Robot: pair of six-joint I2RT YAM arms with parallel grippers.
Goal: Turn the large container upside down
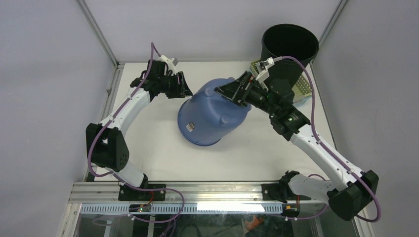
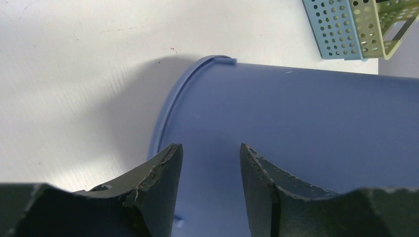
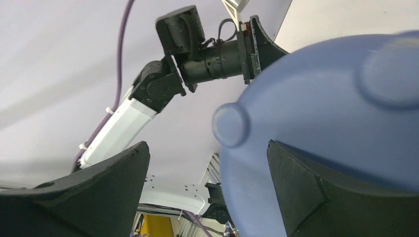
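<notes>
Leaning mouth-down toward the near left, the large blue plastic container [image 1: 210, 116] sits in the middle of the white tabletop [image 1: 153, 160]. Its rim is low on the near side and its knobbed base is raised toward the far right. It looks tipped most of the way over but not settled flat on its rim, so I judge the turn close to done, not finished.

The right gripper [image 1: 232, 94] is at the raised base with its fingers spread wide. In the right wrist view [image 3: 207, 145] the rounded blue base fills much of the space between them and lies close against one finger. Whether they touch I cannot tell. The left gripper [image 1: 185, 85] stands just beside the container's far-left side, also spread [image 2: 211, 148], with the smooth wall and lipped rim straight ahead and nothing pinched.

The container looks like thin moulded plastic: probably light, stiff at the rim and base, and somewhat springy in the middle of the wall. Its surface is smooth and curved, so fingers would likely slide on it, and the body is too broad to span. An edge seems the best hold, either the rim lip or the base corner. A push on the base with the other gripper steadying the wall could also work.

It may skid or roll on the tabletop. A tall black cylindrical bin [image 1: 289, 47], a perforated light-blue basket [image 2: 336, 29] and a perforated yellow-green basket [image 2: 378, 22] stand at the far right.
</notes>
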